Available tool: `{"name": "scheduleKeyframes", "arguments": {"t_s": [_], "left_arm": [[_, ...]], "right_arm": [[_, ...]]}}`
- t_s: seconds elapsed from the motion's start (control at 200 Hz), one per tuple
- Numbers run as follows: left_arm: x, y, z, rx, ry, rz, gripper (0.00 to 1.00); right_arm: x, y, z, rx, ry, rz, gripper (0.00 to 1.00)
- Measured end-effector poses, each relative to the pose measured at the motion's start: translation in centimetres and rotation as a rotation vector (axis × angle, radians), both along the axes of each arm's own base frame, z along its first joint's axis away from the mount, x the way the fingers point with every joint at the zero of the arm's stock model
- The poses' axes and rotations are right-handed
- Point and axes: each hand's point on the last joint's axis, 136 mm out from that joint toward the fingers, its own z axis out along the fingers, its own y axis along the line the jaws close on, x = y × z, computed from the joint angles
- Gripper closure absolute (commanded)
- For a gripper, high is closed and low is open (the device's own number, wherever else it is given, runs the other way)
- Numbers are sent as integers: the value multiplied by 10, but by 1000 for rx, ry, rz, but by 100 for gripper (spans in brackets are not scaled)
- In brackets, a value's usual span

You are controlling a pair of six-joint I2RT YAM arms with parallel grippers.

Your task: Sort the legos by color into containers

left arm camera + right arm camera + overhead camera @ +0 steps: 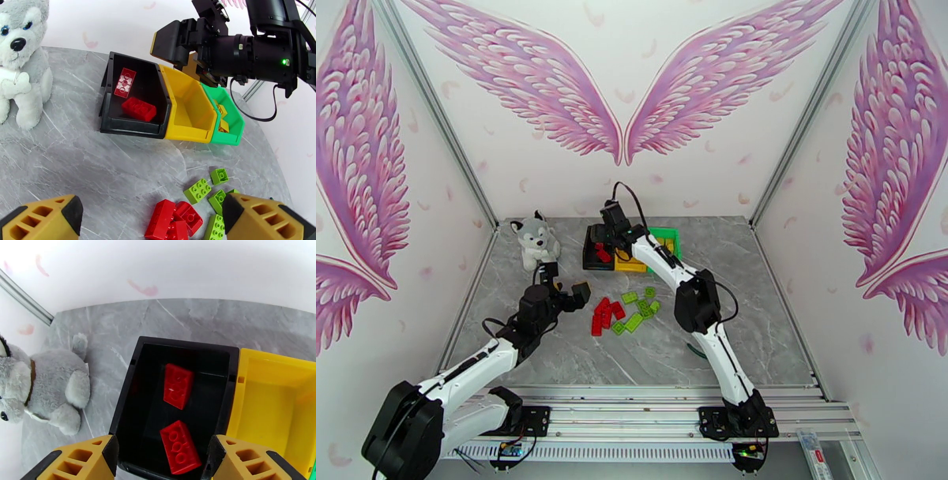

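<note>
Grey marble tabletop [758,316] under everything. Plush husky [536,241] sitting just left of black bin [177,343], not touching. Three bins in a row, touching side to side, at far end of tabletop: black bin, yellow bin [189,118] on its right, green bin [235,130] beyond that. Right gripper [162,451] hovering directly over black bin, fingers parted partway, nothing between them. Left gripper [152,211] on near side of black bin, well apart from it, spread wide and empty, beside the loose pile. Loose legos [624,312] on tabletop on near side of black bin: red ones [602,314] toward the left, light green ones [640,308] toward the right. Inside black bin, one red brick [180,447] flat on the floor, under the right gripper's gap; second red brick [178,386] farther back. A few yellow bricks [222,116] inside green bin.
</note>
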Motion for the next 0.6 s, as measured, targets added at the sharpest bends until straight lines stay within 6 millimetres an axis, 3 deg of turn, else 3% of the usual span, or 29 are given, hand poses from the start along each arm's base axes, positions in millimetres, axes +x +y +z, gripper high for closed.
{"name": "scheduleKeyframes", "arguments": {"t_s": [0.085,0.2,0.44,0.6], "left_arm": [[-1,0,-2,6,7,-1,1],[-2,1,-5,14,21,-2,1],[2,-1,-13,31,63,-1,1],[10,-6,-25,52,123,-3,9]], "right_arm": [[-9,-2,-4,-7,16,12,36],[-35,-14,-13,-40,58,28,37],[-93,-36,2,-59,66,52,40],[-127,-55,-7,-80,74,52,44]]}}
